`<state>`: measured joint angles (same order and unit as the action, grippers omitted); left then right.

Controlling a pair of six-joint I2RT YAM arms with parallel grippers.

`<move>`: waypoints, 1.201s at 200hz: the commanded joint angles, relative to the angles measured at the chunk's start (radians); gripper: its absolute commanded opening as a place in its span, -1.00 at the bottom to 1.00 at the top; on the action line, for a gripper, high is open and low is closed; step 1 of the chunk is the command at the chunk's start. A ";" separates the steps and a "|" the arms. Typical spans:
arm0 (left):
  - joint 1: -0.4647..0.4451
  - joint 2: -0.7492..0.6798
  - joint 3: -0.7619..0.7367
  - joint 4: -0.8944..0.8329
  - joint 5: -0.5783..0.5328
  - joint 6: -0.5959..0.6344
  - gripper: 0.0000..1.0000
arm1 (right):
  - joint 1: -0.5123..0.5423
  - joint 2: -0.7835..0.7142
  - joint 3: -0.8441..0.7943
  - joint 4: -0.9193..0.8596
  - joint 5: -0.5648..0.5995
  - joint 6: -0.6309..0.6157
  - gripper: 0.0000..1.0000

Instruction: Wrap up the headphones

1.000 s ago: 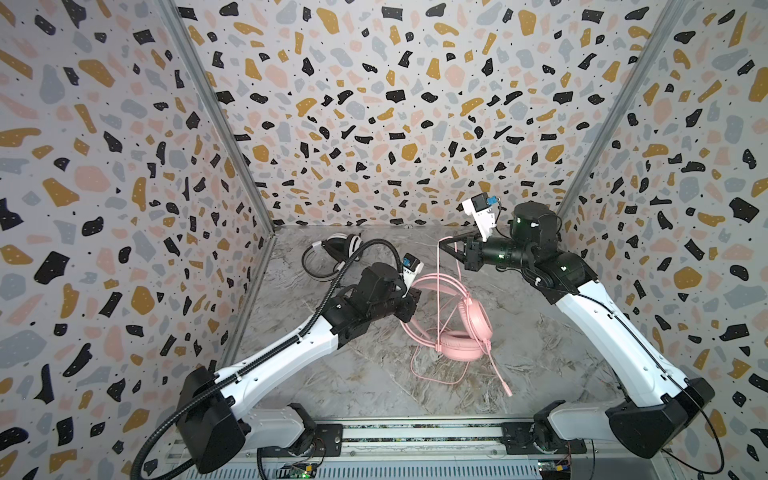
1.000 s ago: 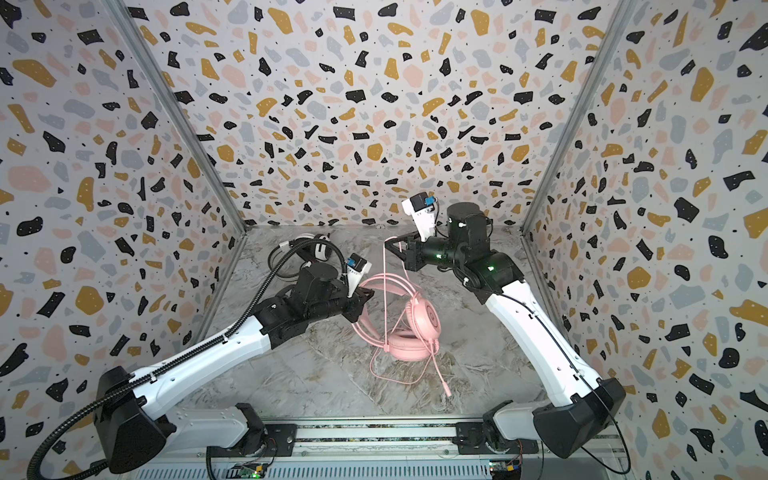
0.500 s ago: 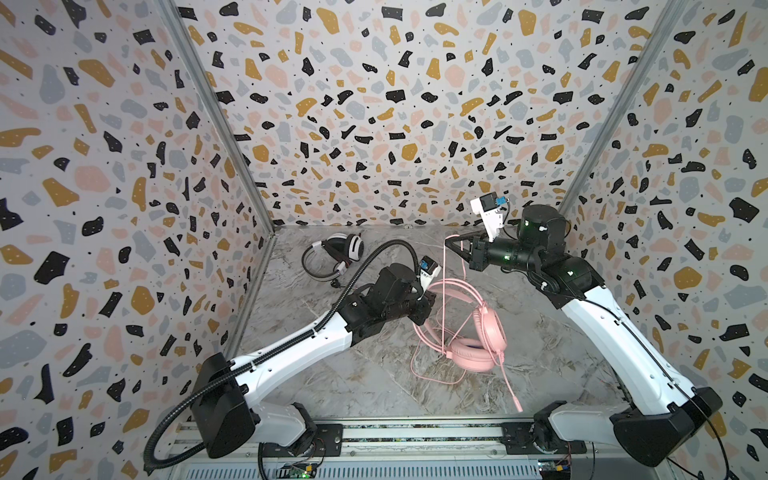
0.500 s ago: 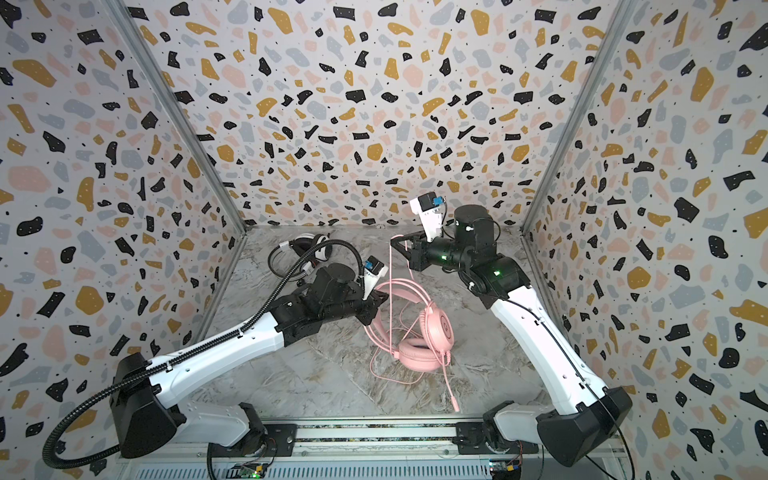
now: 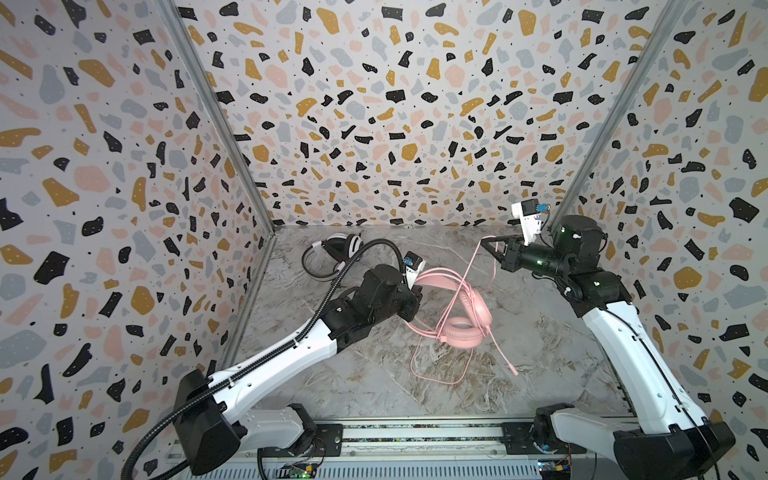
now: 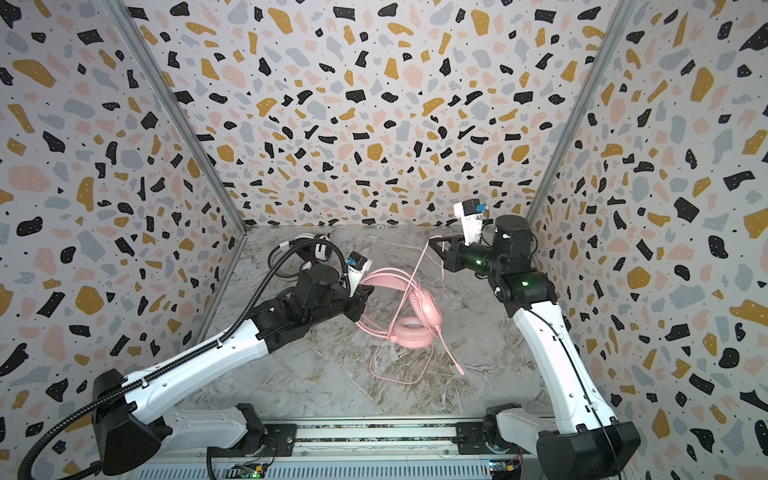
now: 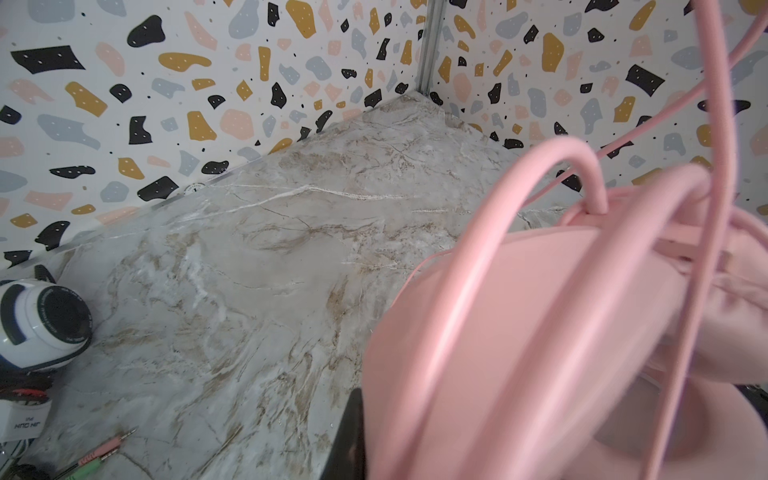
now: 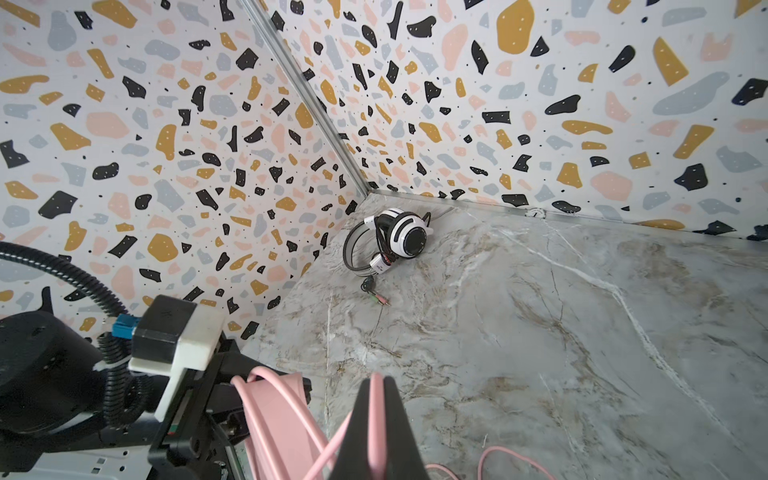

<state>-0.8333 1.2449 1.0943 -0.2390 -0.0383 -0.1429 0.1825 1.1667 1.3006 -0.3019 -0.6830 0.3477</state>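
The right gripper [image 5: 487,242] has drawn the pink cable [image 5: 468,272] toward the far right, pinched shut on it. The left gripper [image 5: 415,297] clamps the headband of the pink headset [image 5: 465,328] in the middle of the bench [image 5: 374,386]. The cable slants from the earcups up to the right gripper.

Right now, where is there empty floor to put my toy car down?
The front strip of floor, between the rail and the pink cable, is bare. So is the back middle, by the wall. Crowded: the centre, with the pink headset, and the white-and-black headset in its corner.
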 commanded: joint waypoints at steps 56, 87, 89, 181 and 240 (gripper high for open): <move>0.045 -0.121 -0.014 -0.029 0.292 0.010 -1.00 | -0.083 0.031 -0.092 0.333 -0.123 0.103 -1.00; 0.046 -0.105 0.015 -0.027 0.377 0.000 -1.00 | -0.056 0.064 -0.083 0.375 -0.207 0.116 -1.00; 0.045 -0.104 0.016 -0.025 0.382 -0.002 -1.00 | -0.053 0.064 -0.083 0.375 -0.210 0.116 -1.00; 0.051 -0.115 0.160 -0.009 0.522 -0.040 -1.00 | 0.013 0.070 -0.158 0.417 -0.210 0.053 -0.86; 0.055 -0.117 0.228 0.104 0.673 -0.133 -1.00 | 0.034 0.092 -0.208 0.680 -0.354 0.172 -0.74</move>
<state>-0.7792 1.1568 1.2423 -0.3130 0.4961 -0.2096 0.2100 1.2514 1.1065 0.2104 -0.9600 0.4580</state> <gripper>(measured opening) 0.079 0.117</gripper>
